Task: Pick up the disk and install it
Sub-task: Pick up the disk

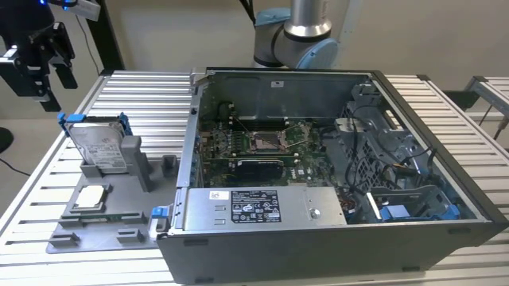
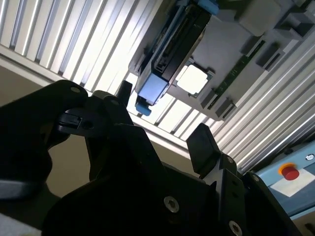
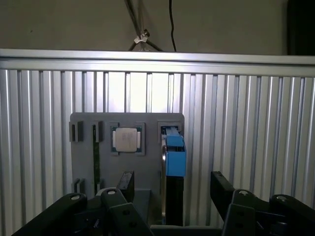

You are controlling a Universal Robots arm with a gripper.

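One disk (image 1: 99,146), on edge, long axis upright

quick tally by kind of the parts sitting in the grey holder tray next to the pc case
disk, standing on edge: 1
square silver chip, lying flat: 1
green circuit board strip, on edge: 1
total: 3
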